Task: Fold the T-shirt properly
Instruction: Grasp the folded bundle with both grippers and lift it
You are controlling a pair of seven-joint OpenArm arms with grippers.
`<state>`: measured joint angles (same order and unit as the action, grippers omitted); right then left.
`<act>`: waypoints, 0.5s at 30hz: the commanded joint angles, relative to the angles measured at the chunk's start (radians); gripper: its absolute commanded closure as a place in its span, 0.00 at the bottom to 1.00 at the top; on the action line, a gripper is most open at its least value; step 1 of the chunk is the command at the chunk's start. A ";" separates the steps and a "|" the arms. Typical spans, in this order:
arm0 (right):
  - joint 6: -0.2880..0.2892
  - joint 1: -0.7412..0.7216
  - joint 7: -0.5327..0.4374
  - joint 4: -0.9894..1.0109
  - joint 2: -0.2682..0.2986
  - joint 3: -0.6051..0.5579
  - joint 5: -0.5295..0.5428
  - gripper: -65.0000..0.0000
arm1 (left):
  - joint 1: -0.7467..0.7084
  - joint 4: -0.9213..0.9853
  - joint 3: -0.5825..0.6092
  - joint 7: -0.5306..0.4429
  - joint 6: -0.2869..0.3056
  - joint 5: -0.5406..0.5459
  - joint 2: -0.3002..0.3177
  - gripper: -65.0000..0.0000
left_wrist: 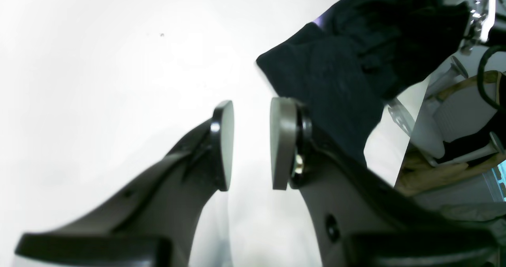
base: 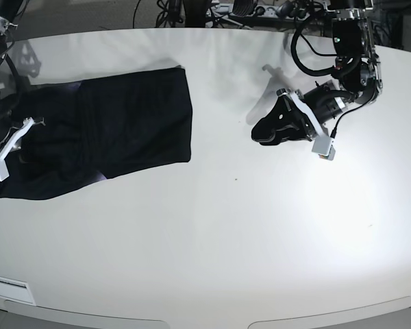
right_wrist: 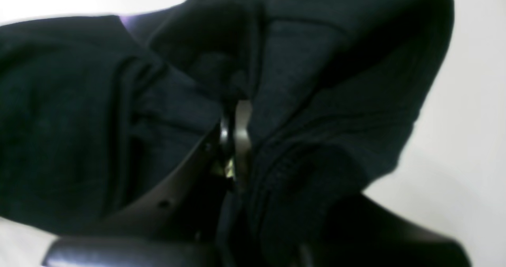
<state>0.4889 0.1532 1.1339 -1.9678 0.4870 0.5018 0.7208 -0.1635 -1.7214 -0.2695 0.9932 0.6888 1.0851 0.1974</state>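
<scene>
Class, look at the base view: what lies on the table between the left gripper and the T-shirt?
Nothing: the base view shows bare white table between the left gripper and the T-shirt.

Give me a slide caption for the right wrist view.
Right end effector shut on a bunched fold of the black T-shirt above the white table.

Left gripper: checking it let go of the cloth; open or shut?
Open: the left gripper shows a clear gap between its pads, empty, with the T-shirt beyond.

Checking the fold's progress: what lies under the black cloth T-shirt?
Under the black cloth T-shirt only the white table shows around it. The right gripper pinches a fold; anything beneath is covered.
</scene>
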 commanded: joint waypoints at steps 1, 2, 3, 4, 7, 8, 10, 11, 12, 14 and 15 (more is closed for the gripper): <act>-0.004 -0.011 -0.023 -0.032 0.005 -0.001 0.025 1.00 | -0.001 -0.018 -0.004 -0.012 0.009 0.028 0.014 0.72; -0.008 -0.003 -0.023 -0.042 -0.010 -0.007 0.039 1.00 | -0.007 -0.018 -0.004 -0.012 0.009 0.029 0.016 0.72; -0.008 0.008 -0.023 -0.053 -0.029 -0.014 0.061 1.00 | -0.013 -0.018 -0.004 -0.012 0.009 0.028 0.017 0.72; -0.006 0.021 -0.023 -0.066 -0.051 -0.021 0.082 1.00 | -0.021 -0.018 -0.004 -0.012 0.009 0.027 0.019 0.72; 0.019 0.060 -0.012 -0.112 -0.127 -0.038 0.163 1.00 | -0.024 -0.018 -0.004 -0.012 0.009 0.027 0.019 0.72; 0.028 0.072 -0.012 -0.131 -0.151 -0.039 0.187 1.00 | -0.024 -0.018 -0.004 -0.013 0.009 0.027 0.019 0.72; 0.039 0.101 -0.011 -0.171 -0.194 -0.039 0.245 1.00 | -0.024 -0.018 -0.004 -0.016 0.009 0.027 0.019 0.72; 0.055 0.114 -0.009 -0.192 -0.213 -0.039 0.284 1.00 | -0.025 -0.018 -0.004 -0.015 0.009 0.027 0.019 0.72; 0.072 0.125 -0.004 -0.212 -0.233 -0.039 0.329 1.00 | -0.025 -0.018 -0.004 -0.015 0.009 0.026 0.019 0.72; 0.119 0.139 0.014 -0.248 -0.279 -0.039 0.418 1.00 | -0.024 -0.018 -0.004 -0.016 0.009 0.027 0.019 0.72; 0.136 0.142 0.024 -0.259 -0.304 -0.039 0.445 1.00 | -0.024 -0.018 -0.004 -0.016 0.009 0.027 0.018 0.72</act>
<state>0.6243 0.3027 1.1873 -2.2089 0.1715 0.4587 1.1435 -0.1967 -1.7210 -0.2695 0.9951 0.6891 1.0851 0.2077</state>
